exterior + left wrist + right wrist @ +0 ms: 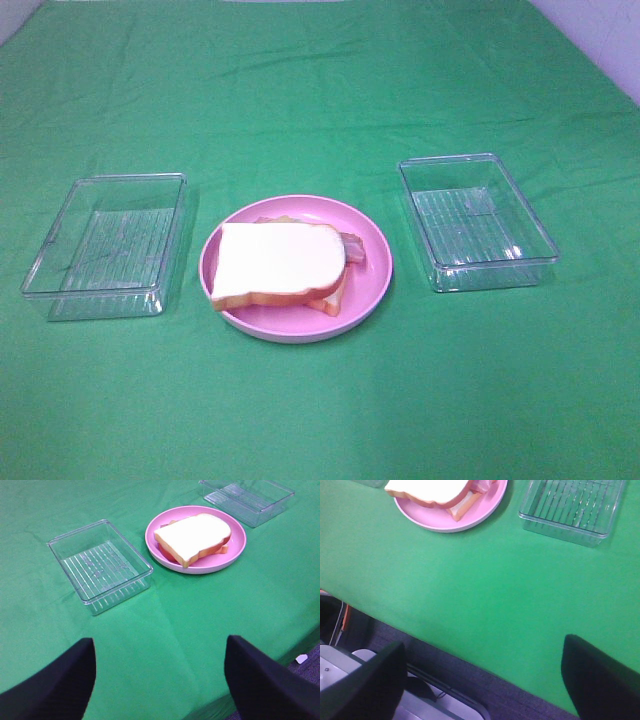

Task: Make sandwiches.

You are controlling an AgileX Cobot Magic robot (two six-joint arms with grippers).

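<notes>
Item: sandwich point(283, 262), one assembled. White top bread slice with orange-brown crust lies over a second slice; a reddish-pink bacon end point(353, 247) pokes out at the side toward the right tray. Location: on the round pink plate point(375, 285), at the middle of the bench point(320, 400).

Item: bench covering, green cloth, slightly creased.

Item: left clear plastic tray point(105, 245), ribbed floor, just beside the plate, not touching it. Nothing lies in it.

Item: right clear plastic tray point(477, 222), ribbed floor, near the plate on its other side, apart from it. Nothing lies in it.

Item: left tool point(160, 680), black fingers point(55, 685) spread wide, holding nothing, hanging over bare cloth on the near side of the left tray.

Item: right tool point(482, 680), black fingers point(600, 677) spread wide, holding nothing, hanging over the bench's near edge, well apart from plate and trays.
</notes>
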